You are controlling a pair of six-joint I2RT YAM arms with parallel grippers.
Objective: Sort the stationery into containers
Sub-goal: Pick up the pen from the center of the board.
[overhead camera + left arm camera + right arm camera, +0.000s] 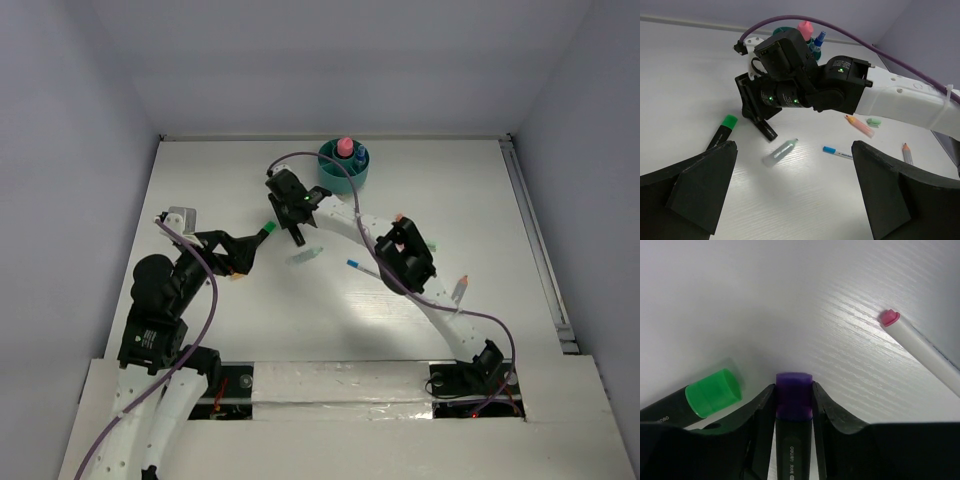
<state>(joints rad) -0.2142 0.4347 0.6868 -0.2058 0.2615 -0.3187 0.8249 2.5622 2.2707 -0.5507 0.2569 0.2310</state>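
The teal cup (343, 172) stands at the back and holds a pink-capped bottle (345, 146) and a blue item. My right gripper (297, 232) is shut on a black marker with a purple cap (794, 399), low over the table in front of the cup; the left wrist view shows it too (766, 130). A green-capped black marker (262, 237) lies right beside it (712, 392). My left gripper (243, 252) is open and empty, just left of the green-capped marker (724, 131). A clear greenish tube (780, 152) and a blue-capped pen (837, 151) lie ahead of it.
A white pen with a pink cap (920, 347) lies to the right of the right gripper. A pink-orange highlighter (859, 125), a small green piece (873, 121) and a pencil (907, 152) lie under the right arm (400, 262). A rail (535, 240) runs along the table's right edge.
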